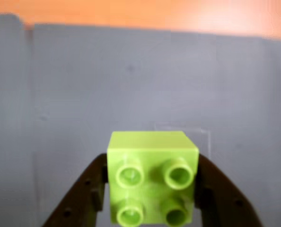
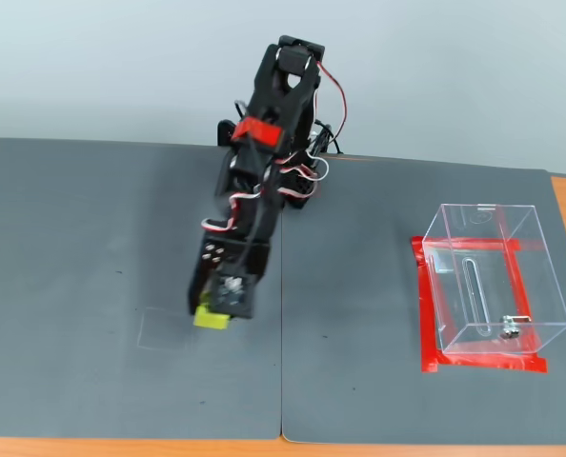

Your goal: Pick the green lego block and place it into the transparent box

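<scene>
We see our hand (image 1: 152,208) pinching the green block (image 1: 152,177) on both sides, above the grey table (image 2: 92,248), well apart from the clear box (image 2: 493,286).

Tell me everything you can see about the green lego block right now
The green lego block is a small lime-green square brick of glossy plastic with four round hollow studs. In the wrist view the studded face is turned toward the camera, as the brick is held studs toward the gripper. It sits between the two dark fingers of the end effector, which press its left and right sides. In the fixed view the block shows just under the arm's tip, over the grey mat, well left of the transparent box.
</scene>
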Controlling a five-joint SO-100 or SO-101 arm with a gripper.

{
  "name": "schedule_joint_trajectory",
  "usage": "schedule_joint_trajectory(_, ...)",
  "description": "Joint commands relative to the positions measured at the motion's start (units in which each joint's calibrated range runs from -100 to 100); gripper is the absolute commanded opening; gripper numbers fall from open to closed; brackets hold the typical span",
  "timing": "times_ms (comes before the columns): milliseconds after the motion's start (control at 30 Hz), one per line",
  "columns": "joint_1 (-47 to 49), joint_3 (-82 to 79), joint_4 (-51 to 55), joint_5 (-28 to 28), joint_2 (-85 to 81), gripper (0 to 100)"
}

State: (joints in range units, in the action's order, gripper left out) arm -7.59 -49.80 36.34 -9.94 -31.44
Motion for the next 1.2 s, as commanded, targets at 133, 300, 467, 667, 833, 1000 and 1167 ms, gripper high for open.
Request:
schedule_joint_trajectory(133, 12.1, 2.6, 0.5, 0.0, -11.8, 12)
schedule_joint_trajectory(300, 21.2, 2.6, 0.5, 0.0, -15.3, 12)
schedule_joint_trajectory(467, 31.1, 2.7, 0.5, 0.0, -17.4, 12)
schedule_joint_trajectory(667, 41.0, 2.8, 0.6, 0.2, -17.4, 12)
schedule_joint_trajectory(833, 47.2, 6.7, 2.9, 0.3, -16.8, 12)
schedule_joint_trajectory(1000, 52.6, 10.9, 3.9, 0.1, -12.9, 12)
schedule_joint_trajectory(1167, 56.0, 17.1, 3.9, 0.2, -7.0, 12)
